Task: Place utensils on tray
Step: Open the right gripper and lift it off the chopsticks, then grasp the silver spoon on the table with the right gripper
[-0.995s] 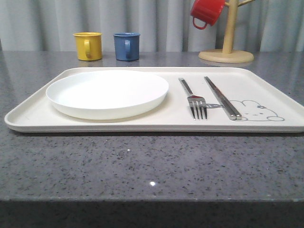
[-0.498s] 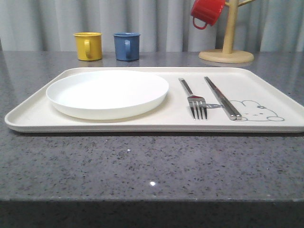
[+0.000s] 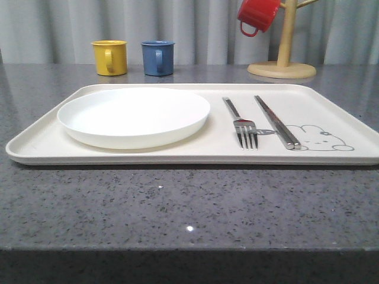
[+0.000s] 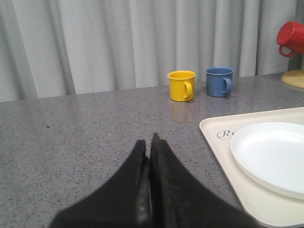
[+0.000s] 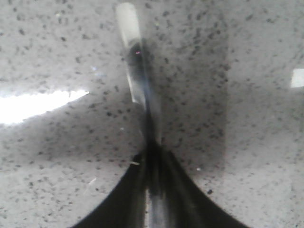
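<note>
Right gripper [image 5: 152, 161] is clamped on a blurred silver spoon [image 5: 135, 71] above speckled countertop [image 5: 247, 142]. Left gripper [image 4: 148, 142] is pressed together, empty. Fork [image 3: 241, 123] and chopsticks [image 3: 276, 121] are laid on the tray [image 3: 47, 142], beside a white plate [image 3: 134, 116].

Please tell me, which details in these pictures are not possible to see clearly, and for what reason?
- Utensil in the right gripper, right wrist view: blurred, so spoon or not is unclear.
- Tray script, left wrist view: the plate covers all but the first letters.
- Red mug, front view: cut off by the top edge.
- Tray, front view: right end cut off by the edge.
</note>
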Controlling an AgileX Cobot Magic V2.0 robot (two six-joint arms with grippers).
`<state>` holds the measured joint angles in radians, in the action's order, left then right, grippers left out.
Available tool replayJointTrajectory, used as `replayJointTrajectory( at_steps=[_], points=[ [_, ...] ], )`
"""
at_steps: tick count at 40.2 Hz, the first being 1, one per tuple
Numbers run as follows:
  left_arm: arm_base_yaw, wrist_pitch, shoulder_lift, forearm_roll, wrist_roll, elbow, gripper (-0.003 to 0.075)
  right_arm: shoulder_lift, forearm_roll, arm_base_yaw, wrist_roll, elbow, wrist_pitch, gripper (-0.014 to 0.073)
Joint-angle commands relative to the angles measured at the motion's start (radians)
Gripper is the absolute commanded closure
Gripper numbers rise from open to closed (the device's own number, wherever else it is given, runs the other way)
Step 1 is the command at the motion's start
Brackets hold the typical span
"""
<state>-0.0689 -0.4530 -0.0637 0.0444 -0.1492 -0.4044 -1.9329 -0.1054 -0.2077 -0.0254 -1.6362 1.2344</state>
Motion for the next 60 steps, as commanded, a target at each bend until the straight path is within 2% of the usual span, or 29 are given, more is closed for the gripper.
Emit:
replayJointTrajectory(
  at_steps=[1,13,18,26,34,39,48,60],
  points=[
    [-0.005,0.078,-0.013,0.010,0.002,-0.023,0.0738,0.048,-0.001,-0.006,-0.012,-0.020,0.077,0.0607],
    [-0.005,0.078,-0.013,0.010,0.002,-0.023,0.0738,0.136,0.052,0.001,0.048,-0.031,0.102,0.0613],
    [-0.005,0.078,-0.013,0.010,0.002,-0.023,0.0738,0.204,0.078,0.044,0.071,-0.031,0.102,0.0612],
    [-0.005,0.078,-0.013,0.010,0.002,-0.023,0.0738,0.302,0.092,0.197,0.177,-0.031,0.102,0.0611],
    [-0.005,0.078,-0.013,0.010,0.002,-0.023,0.0738,0.308,0.180,0.326,0.244,-0.030,0.102,0.0611],
    [-0.005,0.078,-0.013,0.010,0.002,-0.023,0.0738,0.295,0.189,0.386,0.274,-0.030,0.101,0.0611],
    [-0.005,0.078,-0.013,0.010,0.002,-0.023,0.0738,0.257,0.189,0.424,0.316,-0.030,0.101,0.0611],
    [-0.005,0.078,-0.013,0.010,0.002,-0.023,0.0738,0.185,0.188,0.424,0.330,-0.030,0.101,0.0611]
  ],
)
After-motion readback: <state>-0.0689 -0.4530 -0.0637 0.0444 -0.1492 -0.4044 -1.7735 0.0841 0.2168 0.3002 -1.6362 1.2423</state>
